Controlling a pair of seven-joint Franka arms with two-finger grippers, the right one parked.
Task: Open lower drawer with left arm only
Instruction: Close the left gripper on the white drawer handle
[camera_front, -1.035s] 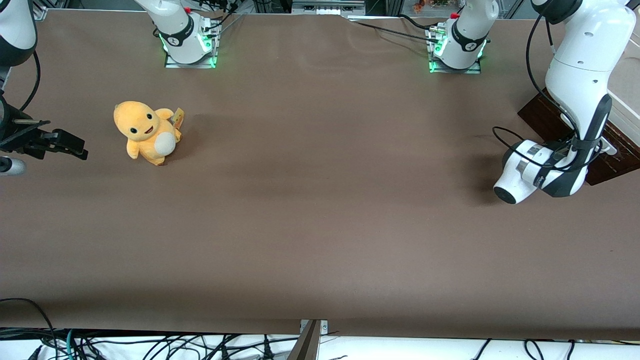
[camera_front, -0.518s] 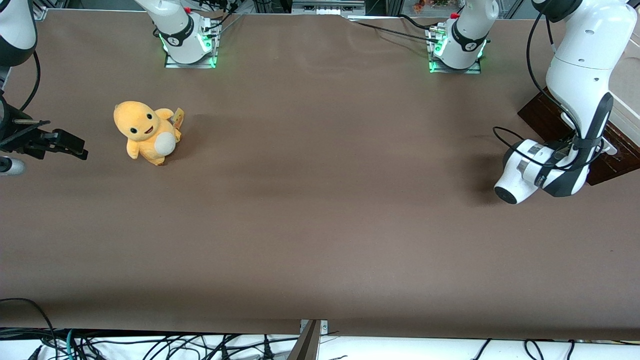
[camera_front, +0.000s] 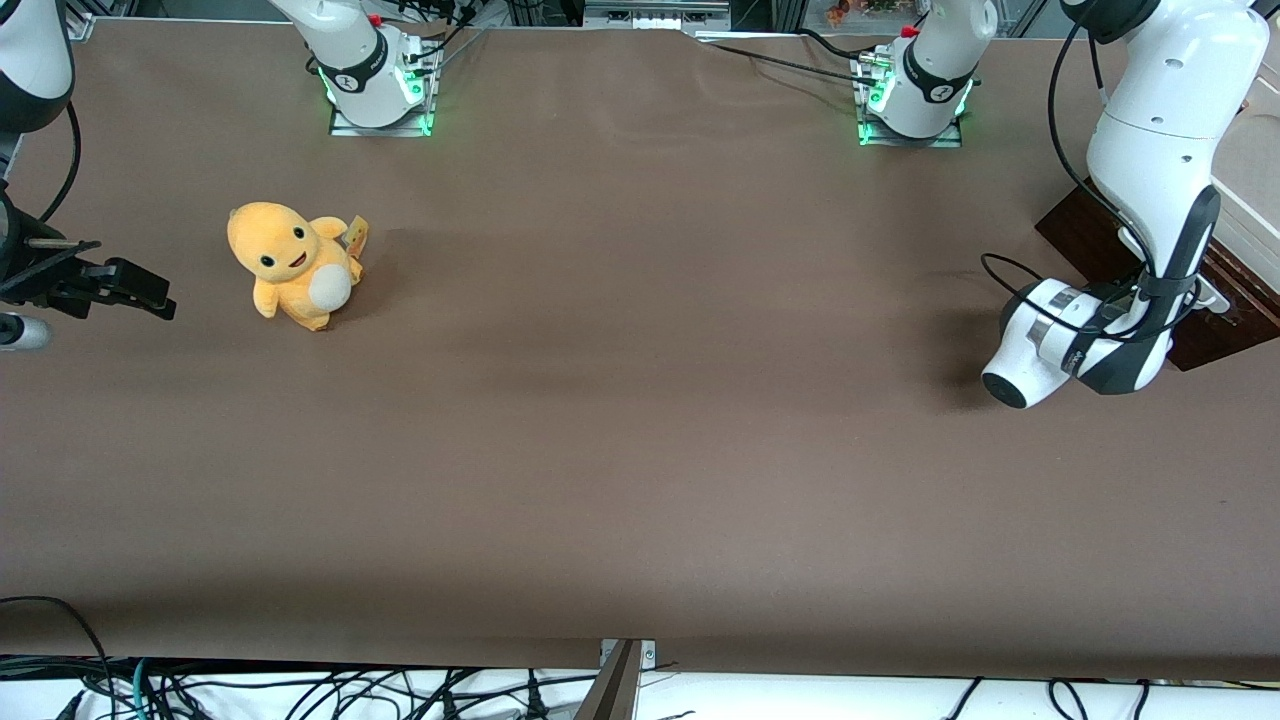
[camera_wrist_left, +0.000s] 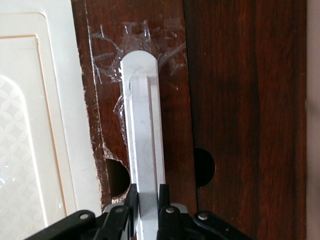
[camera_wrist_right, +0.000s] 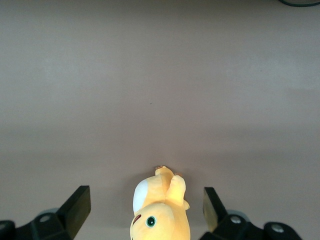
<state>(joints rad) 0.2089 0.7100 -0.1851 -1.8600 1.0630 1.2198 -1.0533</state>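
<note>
The lower drawer (camera_front: 1078, 238) is a dark brown wooden piece at the working arm's end of the table. Its dark front (camera_wrist_left: 240, 100) fills the left wrist view, with a long silver-white bar handle (camera_wrist_left: 142, 125) taped at its rounded end. My gripper (camera_wrist_left: 148, 200) is shut on that handle, a black finger (camera_wrist_left: 132, 200) pressed against each side of the bar. In the front view the left arm (camera_front: 1150, 170) bends down over the drawer and its white wrist (camera_front: 1040, 340) hides the gripper.
A cream panel (camera_wrist_left: 30, 125) borders the drawer front. An orange plush toy (camera_front: 292, 265) sits toward the parked arm's end of the brown table. Two green-lit robot bases (camera_front: 378, 75) (camera_front: 915, 85) stand farthest from the front camera.
The left arm's wrist has shifted slightly toward the middle of the table. Any movement of the drawer is too small to tell.
</note>
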